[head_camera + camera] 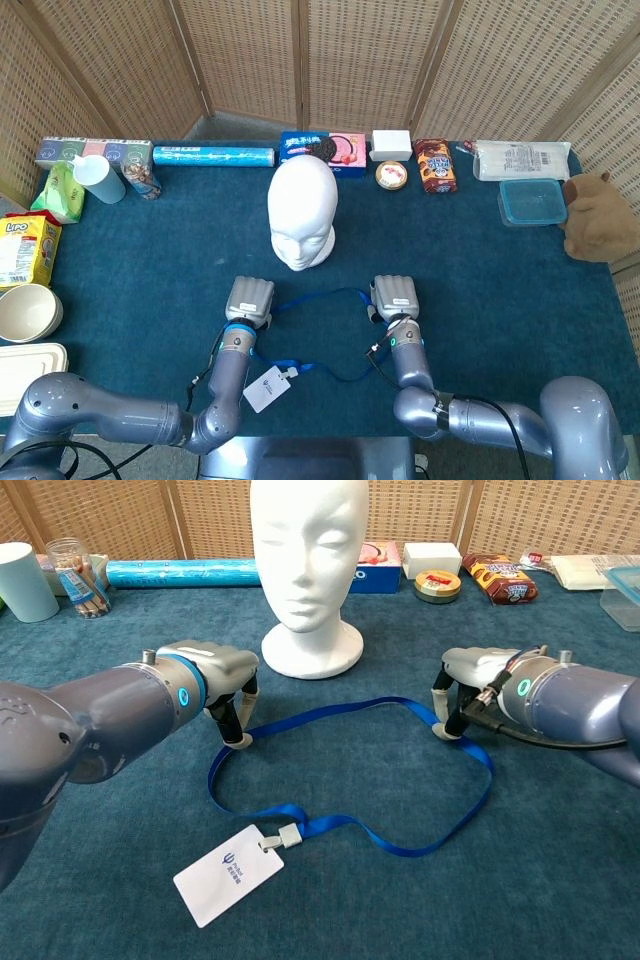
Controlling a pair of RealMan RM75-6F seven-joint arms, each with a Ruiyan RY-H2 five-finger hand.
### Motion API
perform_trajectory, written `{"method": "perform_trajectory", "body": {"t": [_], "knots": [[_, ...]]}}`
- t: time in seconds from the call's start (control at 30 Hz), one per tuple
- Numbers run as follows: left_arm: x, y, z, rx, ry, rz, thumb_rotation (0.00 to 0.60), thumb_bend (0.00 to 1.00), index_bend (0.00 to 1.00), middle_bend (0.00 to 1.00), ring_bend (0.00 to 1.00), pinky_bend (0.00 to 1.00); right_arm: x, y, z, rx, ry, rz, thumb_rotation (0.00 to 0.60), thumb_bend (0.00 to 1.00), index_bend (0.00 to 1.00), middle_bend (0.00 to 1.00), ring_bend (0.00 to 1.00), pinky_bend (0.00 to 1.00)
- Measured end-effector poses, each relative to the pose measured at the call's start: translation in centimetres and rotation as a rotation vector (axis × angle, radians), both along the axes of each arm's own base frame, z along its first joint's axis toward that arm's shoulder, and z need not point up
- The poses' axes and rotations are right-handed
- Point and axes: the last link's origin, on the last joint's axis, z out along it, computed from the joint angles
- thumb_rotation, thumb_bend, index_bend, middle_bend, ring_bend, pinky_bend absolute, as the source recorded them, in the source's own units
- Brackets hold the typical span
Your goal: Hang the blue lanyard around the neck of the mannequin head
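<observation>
Two hands, our left hand (pixel 222 692) and right hand (pixel 462 685), each pinch the blue lanyard (pixel 340 770) lying on the bench before the mannequin head (pixel 307 565); lifting and hanging remain.

From the head view, the backs of the left hand (pixel 250 299) and right hand (pixel 396 296) cover their fingers, hiding whether they pinch the blue lanyard (pixel 318 295). In the chest view the fingertips (pixel 238 738) meet the strap near the tabletop (pixel 560 860), but the contact itself is too small to judge. The mannequin head (pixel 308 550) is cut off at the top edge there. The print on the white badge (pixel 228 873) is too small to read. The clear container (pixel 622 595) runs off the right edge.
</observation>
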Motion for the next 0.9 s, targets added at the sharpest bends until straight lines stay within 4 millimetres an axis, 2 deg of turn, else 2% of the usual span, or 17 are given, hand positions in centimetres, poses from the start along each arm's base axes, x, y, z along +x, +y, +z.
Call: {"method": "perform_trajectory", "body": {"t": [0.43,0.67,0.9], "knots": [[-0.25,0.33,0.61,0.009,0.007,0.003,0.549,0.31,0.5,1.0,1.0,1.0,-0.28,0.01,0.12,0.007,-0.012,-0.011,0.543,0.49,0.58,0.98,1.0,1.0],[-0.37,0.42,0.87,0.012,0.012,0.001,0.545,0.31,0.49,1.0,1.0,1.0,-0.34,-0.02,0.1,0.009,-0.014,-0.012,0.544,0.49,0.57,0.98,1.0,1.0],[-0.3,0.08,0.2,-0.001,0.007,0.009,0.544,0.31,0.49,1.0,1.0,1.0,-0.51,0.03,0.16,0.013,-0.018,-0.015,0.542,0.49,0.58,0.98,1.0,1.0]]}}
